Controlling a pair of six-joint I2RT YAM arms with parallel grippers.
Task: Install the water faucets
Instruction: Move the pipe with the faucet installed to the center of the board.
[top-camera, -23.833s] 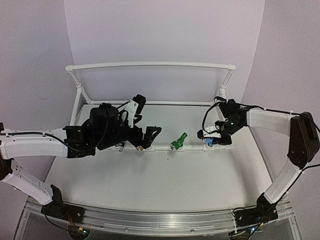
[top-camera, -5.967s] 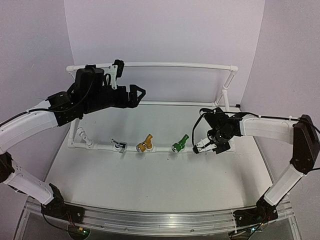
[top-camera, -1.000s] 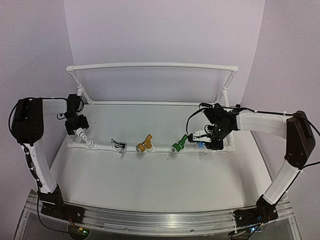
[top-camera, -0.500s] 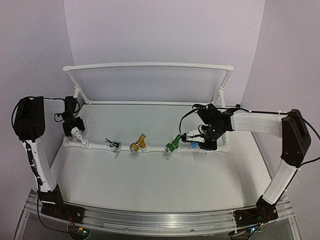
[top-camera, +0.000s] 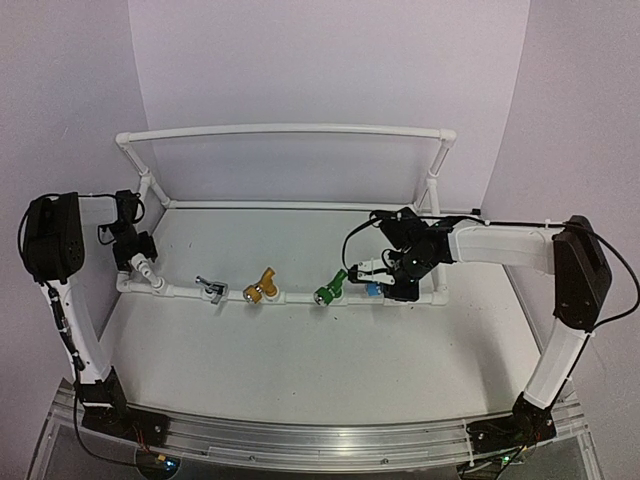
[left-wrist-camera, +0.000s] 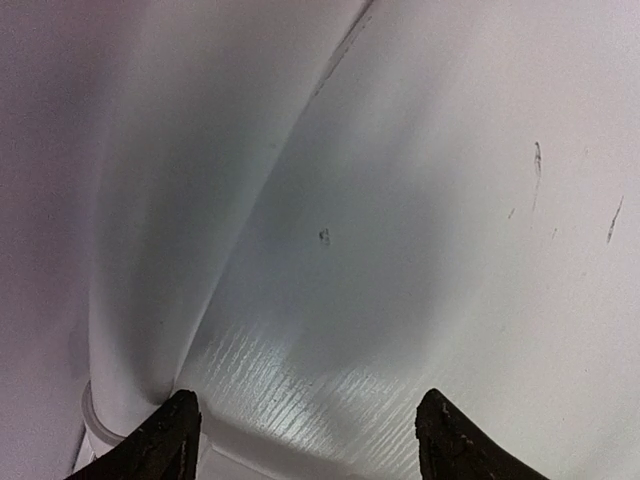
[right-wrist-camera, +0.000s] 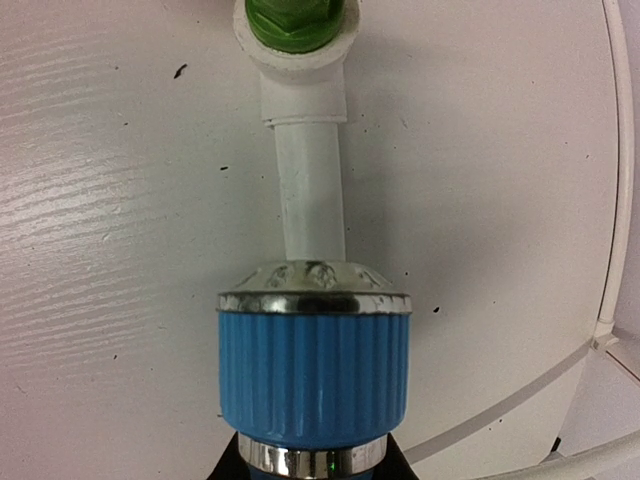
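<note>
Four water faucets sit in a row on the front pipe of the white pipe frame (top-camera: 280, 130): silver (top-camera: 208, 288), yellow (top-camera: 258, 289), green (top-camera: 327, 291) and blue (top-camera: 373, 289). My right gripper (top-camera: 385, 281) is shut on the blue faucet (right-wrist-camera: 313, 365), which fills the right wrist view, with the black fingers (right-wrist-camera: 395, 466) showing just behind it. A short white pipe (right-wrist-camera: 310, 190) runs from it to the green faucet (right-wrist-camera: 297, 20). My left gripper (top-camera: 134, 254) sits at the frame's left end with its fingers (left-wrist-camera: 168, 440) wide apart, straddling a white fitting (left-wrist-camera: 100, 425).
The frame's back rail and its two slanted side struts (top-camera: 432, 180) rise behind the faucets. A white elbow (top-camera: 147, 270) sticks up at the left end of the front pipe. White walls enclose the table on three sides, close to the left arm (top-camera: 50, 240).
The whole pipe frame, with its faucets, has slid to the left across the table. Both grippers have moved left with it, keeping their places on it.
</note>
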